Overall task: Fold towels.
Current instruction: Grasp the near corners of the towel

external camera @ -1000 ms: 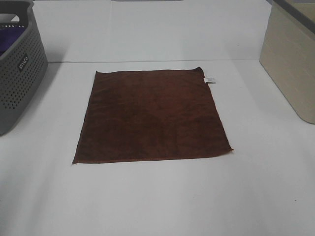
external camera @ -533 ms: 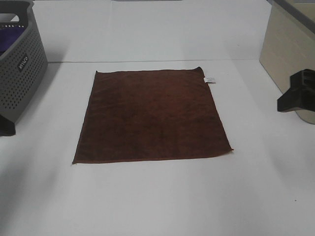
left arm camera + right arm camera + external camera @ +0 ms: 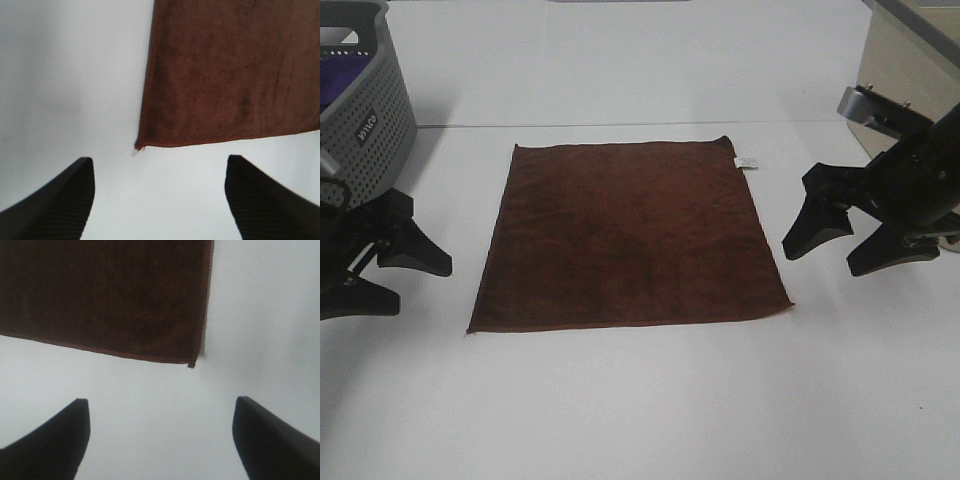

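— So, anything new around the dark reddish-brown square terry towel (image 3: 630, 235)?

— Plenty. A second ago, nothing but cloth and white worktop (image 3: 640, 400). Half a second ago, only black tips poking in at the edges. Now both fully arrived: left pincer (image 3: 423, 287) just in front of the grey perforated plastic basket (image 3: 370, 160), between basket and towel; right pincer (image 3: 818, 263) beyond the towel, on the side away from the basket.

— Gripping anything?

— No. Both spread wide, empty, clear of the cloth. From the left wrist, black ribbed fingers (image 3: 60, 200) set either side of a stitched hem corner (image 3: 138, 146) on the basket side, with bare worktop between. Much the same from the right wrist, facing the matching corner (image 3: 192, 363) on the side away from the basket.

— And the towel itself?

— Unmoved through all of it. Lying flat and fully spread, near the basket but not touching, small white tag (image 3: 747, 162) at a corner on the side away from the basket. Not one fold made yet.

— Meaning what for the job?

— Most likely lining up for the first fold. Looks like a pinch at each of those two corners, then a carry across to the opposite hem. Calls for lowering and closing evenly on both sides. Otherwise, risk of skewed edges, or of dragging the cloth instead of lifting it.
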`<state>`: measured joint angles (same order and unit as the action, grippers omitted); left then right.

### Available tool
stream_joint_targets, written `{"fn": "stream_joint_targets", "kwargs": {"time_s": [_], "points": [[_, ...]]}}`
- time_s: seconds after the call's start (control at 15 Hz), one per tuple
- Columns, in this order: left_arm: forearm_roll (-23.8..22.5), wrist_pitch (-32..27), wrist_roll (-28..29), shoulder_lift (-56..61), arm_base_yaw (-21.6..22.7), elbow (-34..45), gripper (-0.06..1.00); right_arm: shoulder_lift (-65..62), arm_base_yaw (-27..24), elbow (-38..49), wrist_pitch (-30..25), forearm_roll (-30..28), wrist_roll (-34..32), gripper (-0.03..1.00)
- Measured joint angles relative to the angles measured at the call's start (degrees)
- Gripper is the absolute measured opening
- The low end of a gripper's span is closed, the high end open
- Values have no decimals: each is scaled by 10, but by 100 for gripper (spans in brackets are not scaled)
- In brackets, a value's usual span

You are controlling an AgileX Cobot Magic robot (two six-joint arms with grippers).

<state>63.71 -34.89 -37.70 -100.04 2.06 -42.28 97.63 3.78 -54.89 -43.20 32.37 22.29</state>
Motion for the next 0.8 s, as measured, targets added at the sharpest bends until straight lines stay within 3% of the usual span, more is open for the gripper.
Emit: {"fn": "stream_joint_targets", "kwargs": {"time_s": [0.2, 0.4, 0.8], "points": [[72, -33, -101, -45, 0, -11, 68, 56, -29, -18, -22, 34, 34, 76], [129, -48, -178, -78, 0, -11, 68, 84, -118, -19, -58, 133, 124, 76], [201, -60, -231, -144, 0, -12, 68, 151, -138, -20, -61, 167, 176, 76]]}}
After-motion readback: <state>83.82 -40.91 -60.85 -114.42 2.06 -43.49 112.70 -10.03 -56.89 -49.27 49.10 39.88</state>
